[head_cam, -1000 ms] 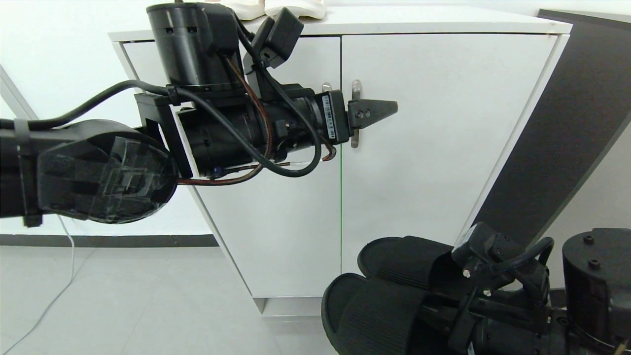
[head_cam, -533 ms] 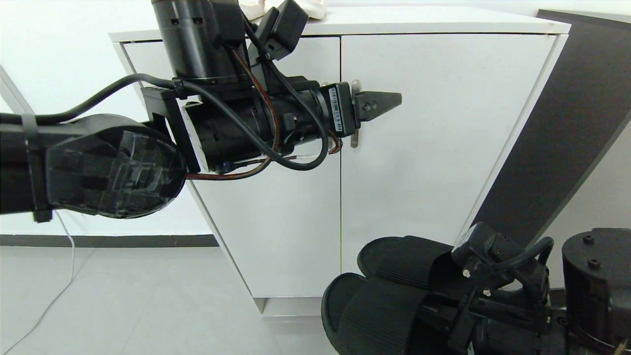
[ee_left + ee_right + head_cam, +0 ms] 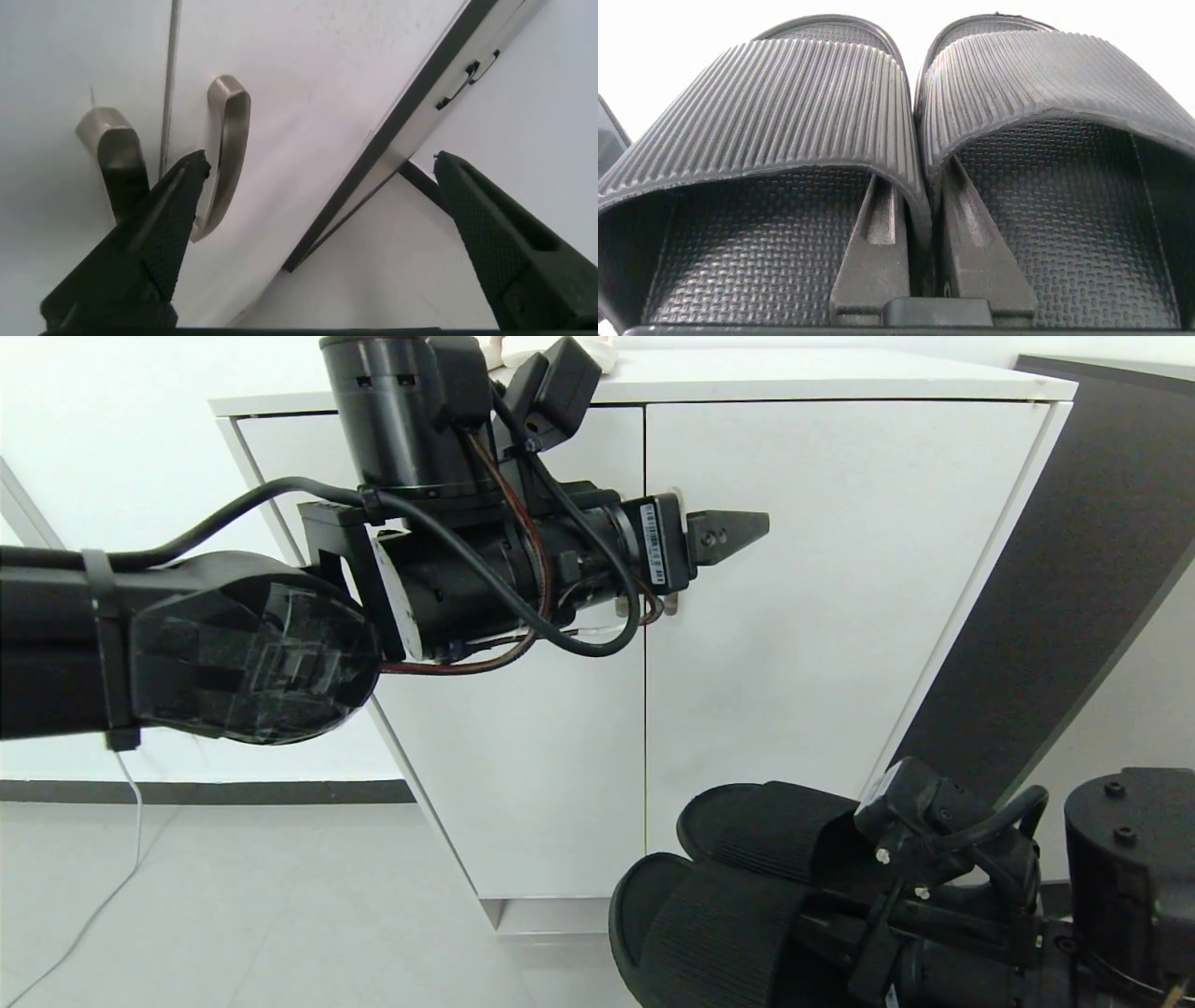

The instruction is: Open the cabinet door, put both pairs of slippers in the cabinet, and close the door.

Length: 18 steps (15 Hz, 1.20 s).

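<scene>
The white cabinet (image 3: 803, 616) has both doors shut. My left gripper (image 3: 742, 525) is open in front of the right door, at handle height. In the left wrist view the right door's metal handle (image 3: 224, 149) sits just inside one of its fingers (image 3: 159, 243), and the left door's handle (image 3: 112, 163) lies behind that finger. Low in front of the cabinet, my right gripper (image 3: 920, 201) is shut on the pair of black slippers (image 3: 738, 896), pinching their two inner walls together. A pale slipper (image 3: 605, 353) lies on the cabinet top.
A dark wall panel (image 3: 1055, 616) runs beside the cabinet's right side. Grey tiled floor (image 3: 280, 915) lies open to the left, with a thin cable (image 3: 84, 915) on it.
My left arm has moved right along the door front, so its gripper now covers most of the handle. The right arm and the black slippers have not moved.
</scene>
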{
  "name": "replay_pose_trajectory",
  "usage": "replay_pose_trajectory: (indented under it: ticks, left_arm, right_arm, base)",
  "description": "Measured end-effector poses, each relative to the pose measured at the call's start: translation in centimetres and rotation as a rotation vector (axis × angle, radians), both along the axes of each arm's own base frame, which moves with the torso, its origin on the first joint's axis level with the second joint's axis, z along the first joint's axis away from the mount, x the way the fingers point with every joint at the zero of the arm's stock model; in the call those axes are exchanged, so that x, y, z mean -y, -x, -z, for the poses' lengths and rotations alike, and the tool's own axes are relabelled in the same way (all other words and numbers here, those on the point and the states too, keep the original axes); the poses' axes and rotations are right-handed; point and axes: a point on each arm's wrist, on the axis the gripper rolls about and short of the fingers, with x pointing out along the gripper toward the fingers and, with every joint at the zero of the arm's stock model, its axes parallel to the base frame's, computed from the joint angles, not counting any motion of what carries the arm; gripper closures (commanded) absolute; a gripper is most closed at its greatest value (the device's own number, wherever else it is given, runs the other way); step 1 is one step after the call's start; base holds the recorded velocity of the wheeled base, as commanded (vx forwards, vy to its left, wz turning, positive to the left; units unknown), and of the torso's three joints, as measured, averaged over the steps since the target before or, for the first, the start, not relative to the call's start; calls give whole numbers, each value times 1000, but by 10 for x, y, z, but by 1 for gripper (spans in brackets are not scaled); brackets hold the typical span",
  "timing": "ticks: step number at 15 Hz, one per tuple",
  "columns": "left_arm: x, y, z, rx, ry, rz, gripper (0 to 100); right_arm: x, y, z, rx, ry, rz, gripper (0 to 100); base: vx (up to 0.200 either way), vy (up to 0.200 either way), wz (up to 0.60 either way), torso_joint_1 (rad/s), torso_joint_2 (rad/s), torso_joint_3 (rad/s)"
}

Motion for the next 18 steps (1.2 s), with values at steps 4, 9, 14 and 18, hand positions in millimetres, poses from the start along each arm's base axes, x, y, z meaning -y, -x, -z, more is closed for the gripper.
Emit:
replay_pose_trajectory:
  ticks: [4, 9, 14, 18]
  left_arm:
    - [8, -5, 1, 3, 2, 9, 0]
    - [12, -8, 5, -7, -1, 10, 100]
    - [10, -5, 5, -12, -3, 11, 100]
    - [6, 14, 7, -24, -10, 46, 100]
  right_arm:
    - [0, 0, 1, -1, 3, -1, 100]
    - [1, 0, 1, -3, 5, -1, 100]
    - [2, 2, 4, -14, 12, -18, 100]
    - [5, 8, 6, -50, -15, -135, 100]
  base:
    - [0, 0, 0, 0, 0, 0]
    - [0, 0, 0, 0, 0, 0]
    - [0, 0, 0, 0, 0, 0]
    - [0, 0, 0, 0, 0, 0]
